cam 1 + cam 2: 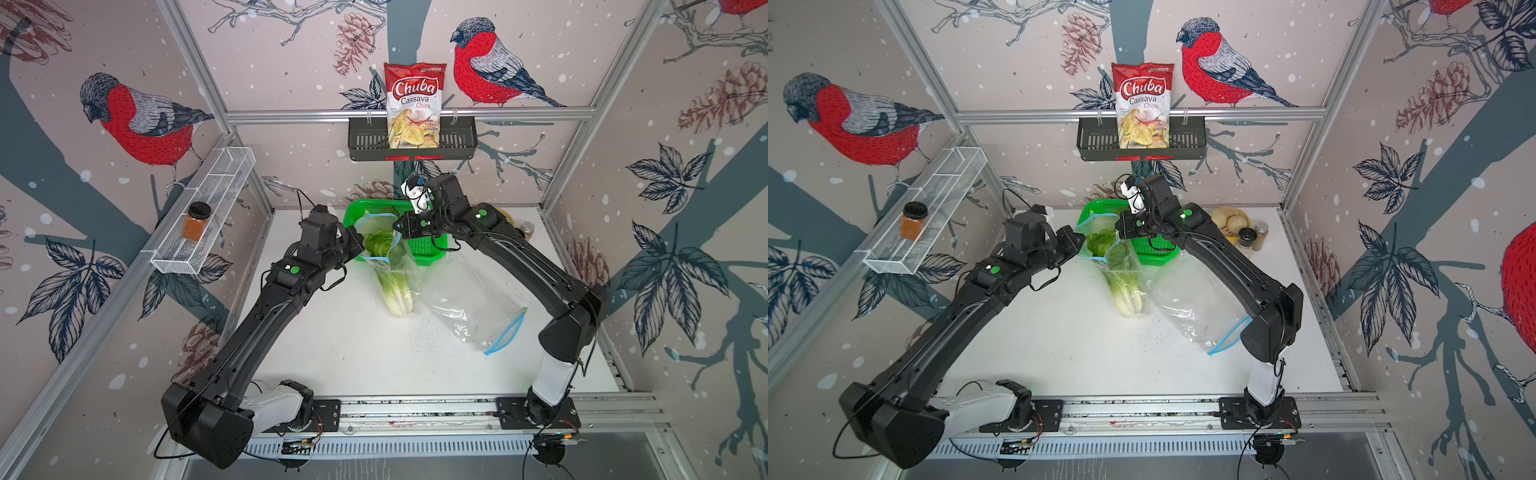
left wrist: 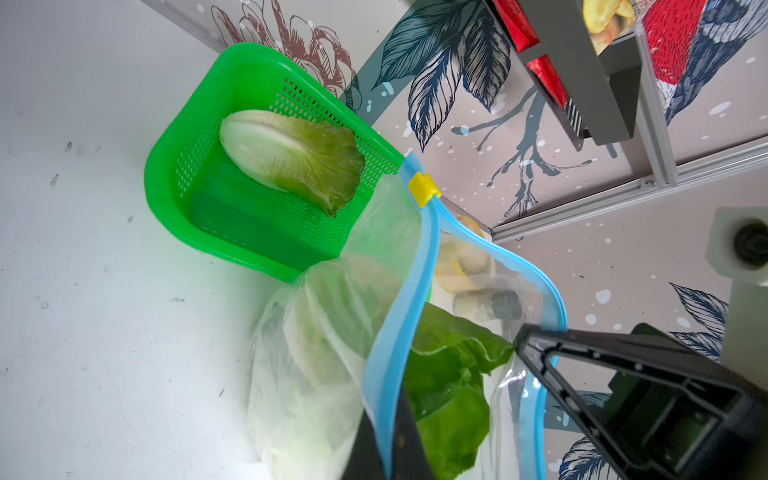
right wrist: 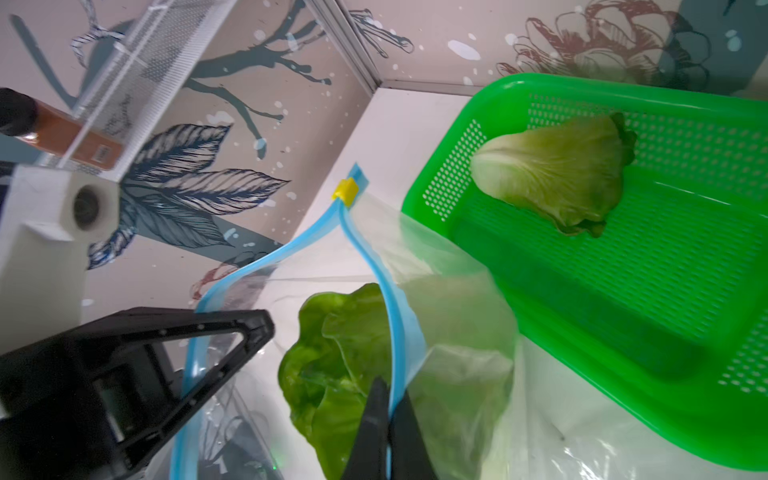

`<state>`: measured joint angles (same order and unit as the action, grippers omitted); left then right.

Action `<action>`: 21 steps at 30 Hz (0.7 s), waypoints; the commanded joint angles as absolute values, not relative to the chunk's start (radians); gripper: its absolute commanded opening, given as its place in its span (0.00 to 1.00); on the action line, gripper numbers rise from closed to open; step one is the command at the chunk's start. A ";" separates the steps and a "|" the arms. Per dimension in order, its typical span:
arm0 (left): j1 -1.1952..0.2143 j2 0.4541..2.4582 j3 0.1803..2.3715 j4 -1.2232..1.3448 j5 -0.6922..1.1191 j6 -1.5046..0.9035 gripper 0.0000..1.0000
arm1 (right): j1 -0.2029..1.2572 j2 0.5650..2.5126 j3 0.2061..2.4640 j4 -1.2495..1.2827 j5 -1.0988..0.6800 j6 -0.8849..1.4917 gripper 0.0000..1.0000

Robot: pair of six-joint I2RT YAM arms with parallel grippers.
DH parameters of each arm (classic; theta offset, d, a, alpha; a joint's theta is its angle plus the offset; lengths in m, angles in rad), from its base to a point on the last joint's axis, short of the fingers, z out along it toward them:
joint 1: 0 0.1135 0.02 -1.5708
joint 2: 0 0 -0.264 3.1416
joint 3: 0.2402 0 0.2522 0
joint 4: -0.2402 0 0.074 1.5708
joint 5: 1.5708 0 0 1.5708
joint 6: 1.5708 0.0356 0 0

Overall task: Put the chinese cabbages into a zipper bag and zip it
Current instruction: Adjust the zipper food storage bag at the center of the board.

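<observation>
**Left gripper** (image 2: 386, 419): closed, pinching one blue rim strip of the bag (image 1: 409, 266).
**Right gripper** (image 3: 386, 399): closed, pinching the opposite rim strip; in both top views the two grippers face each other across the bag's mouth.
**Bag:** clear, mouth held open and raised, bottom resting on the table (image 1: 332, 340). The yellow slider (image 2: 423, 189) sits at one end of the zip, and the mouth is just beside the basket (image 2: 153, 178).
**Bagged cabbages** (image 1: 397, 295): inside the bag, white bases down and green leaves at the mouth. The exact count cannot be told.
**Loose cabbage** (image 2: 291, 158): one head lying on its side in the green basket.
**Spare bag** (image 1: 469, 307): clear, flat on the table to the right, under the right arm.
**Chips** (image 1: 413, 104): upright in the black rack (image 1: 457, 143) on the back wall.
**Jar** (image 1: 197, 222): in the white wire shelf (image 1: 187, 253) on the left wall.
**Buns** (image 1: 1229, 220): back right corner of the table.
</observation>
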<state>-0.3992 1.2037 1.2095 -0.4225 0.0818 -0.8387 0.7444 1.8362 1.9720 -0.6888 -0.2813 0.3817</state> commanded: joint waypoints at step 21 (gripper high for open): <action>-0.488 1.189 1.152 -0.330 0.063 -0.931 0.00 | 0.800 1.813 2.059 -0.838 -0.139 0.282 0.26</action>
<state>-0.4854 1.1843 1.1469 -0.3790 0.0525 -0.9295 0.7853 1.8244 2.0247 -0.8234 -0.1852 0.2905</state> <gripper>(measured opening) 0.049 0.258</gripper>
